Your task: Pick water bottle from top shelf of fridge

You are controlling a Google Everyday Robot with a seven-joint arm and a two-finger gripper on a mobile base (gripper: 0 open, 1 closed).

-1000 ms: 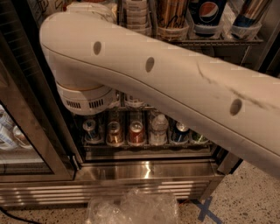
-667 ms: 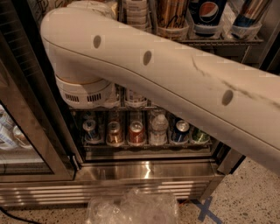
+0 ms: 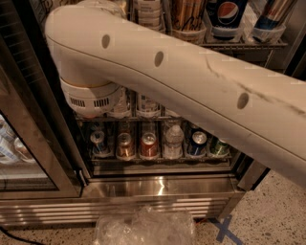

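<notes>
My white arm (image 3: 191,81) crosses the whole view from lower right to upper left and hides most of the fridge (image 3: 158,189), which stands open. My gripper is out of view, past the arm's wrist joint (image 3: 91,98) at the upper left. The large ribbed water bottle and the top shelf do not show; they are hidden behind the arm or above the frame. Only a smaller clear bottle (image 3: 173,141) with a pale label stands on the bottom rack among the cans.
A row of soda cans (image 3: 148,143) fills the bottom wire rack. A Pepsi can (image 3: 228,14) and other drinks stand on a rack higher up. The dark-framed glass door (image 3: 28,143) is shut at left. A clear plastic bag (image 3: 143,227) and blue tape (image 3: 224,229) lie on the floor.
The arm has risen slightly; its wrist joint sits a little higher against the shelves. Nothing else has moved.
</notes>
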